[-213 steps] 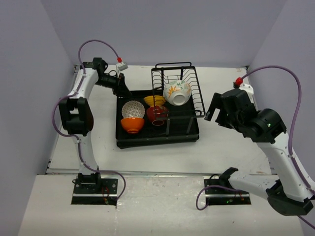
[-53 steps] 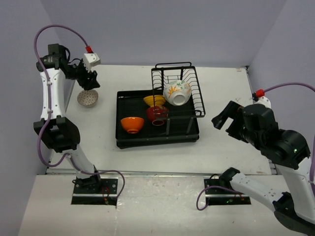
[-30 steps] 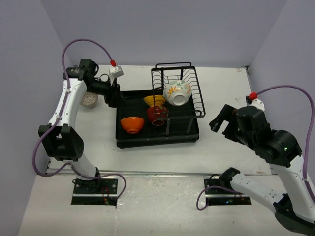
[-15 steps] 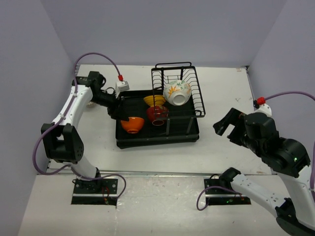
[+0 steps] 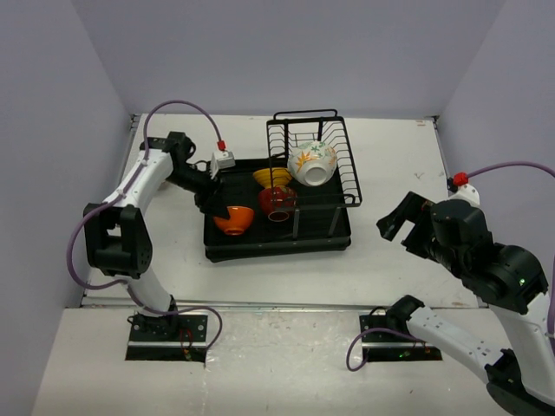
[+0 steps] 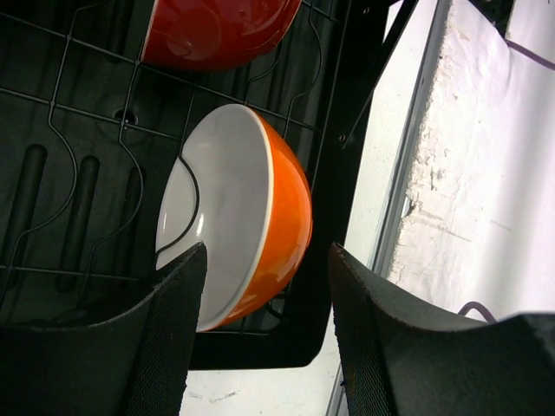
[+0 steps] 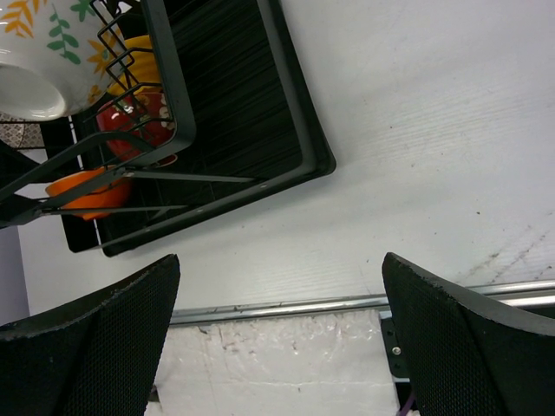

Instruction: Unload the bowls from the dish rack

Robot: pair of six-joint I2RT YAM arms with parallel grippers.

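Seen from above, the left arm reaches across the left side of the tabletop (image 5: 173, 251) to the near-left corner of the dish rack (image 5: 279, 249). The left tool (image 5: 211, 204) hangs just over that corner. It is open about halfway and grips nothing.

The orange bowl (image 6: 260, 208) lies straight ahead of it, in the gap between the two fingers (image 6: 165, 347). The wrist view shows the bowl tipped on its side. Its white inside faces one finger and its orange wall faces the other. A thin rack wire curves across the white inside. One finger overlaps the lower rim, though I cannot tell if it touches. The other stands clear of the orange wall. The left arm is far nearer this bowl than the right arm is. By my judgement, the fingers must slide further along both sides of the rim before closing, without snagging that wire.

The rack's raised left rim sits just beside the bowl. Beyond that rim, bare tabletop gives room to set the bowl down.

To the right, a red bowl (image 5: 277, 202) sits near the middle of the rack, close beside the orange one. A yellow bowl (image 5: 270, 177) is behind it. A white flowered bowl (image 5: 312, 163) leans in the upright wire section at the far-right corner.

The right tool (image 5: 399, 217) hovers over bare tabletop, well apart from the rack's right edge. It is open wide and empty.
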